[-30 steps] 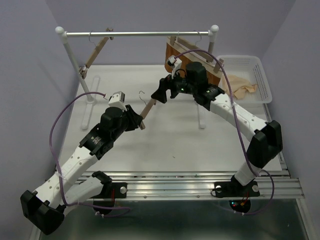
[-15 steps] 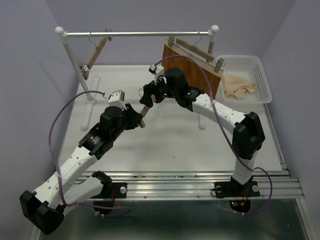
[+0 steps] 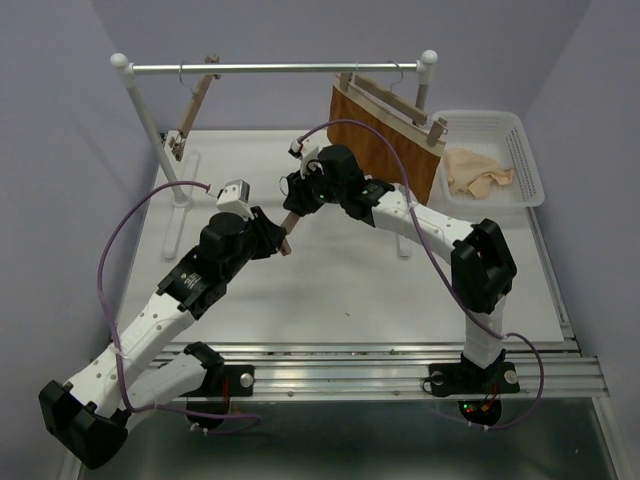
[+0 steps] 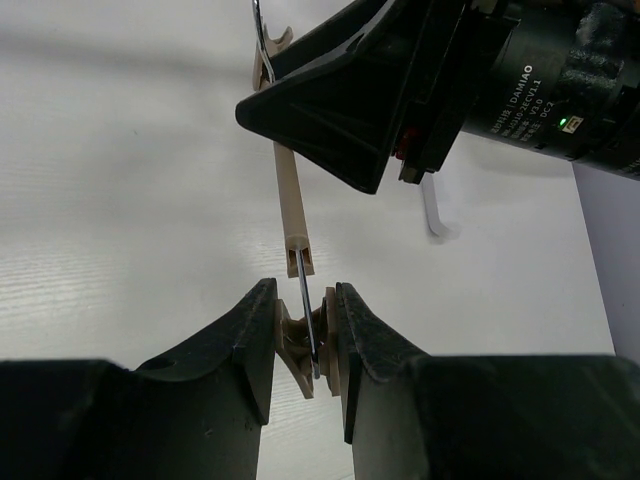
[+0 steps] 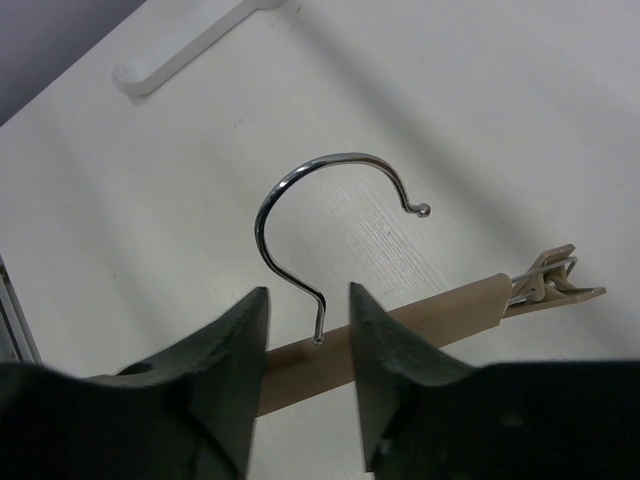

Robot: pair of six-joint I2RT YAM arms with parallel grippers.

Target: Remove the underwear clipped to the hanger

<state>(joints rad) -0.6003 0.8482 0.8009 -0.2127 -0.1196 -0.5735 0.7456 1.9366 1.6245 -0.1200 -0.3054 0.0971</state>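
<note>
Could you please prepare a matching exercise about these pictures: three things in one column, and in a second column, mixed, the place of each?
Things:
1. underwear
2. brown garment
3. loose hanger

Places:
A. hanging from the rail
B. held in the left gripper jaws
C. lying in the white basket

Pairs: 1-C; 2-A; 3-B

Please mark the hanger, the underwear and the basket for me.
the hanger (image 5: 440,307): right wrist view, on the wooden bar right of the hook.
the underwear (image 3: 478,170): top external view, middle of the crumpled cloth.
the basket (image 3: 528,160): top external view, on its right wall.
</note>
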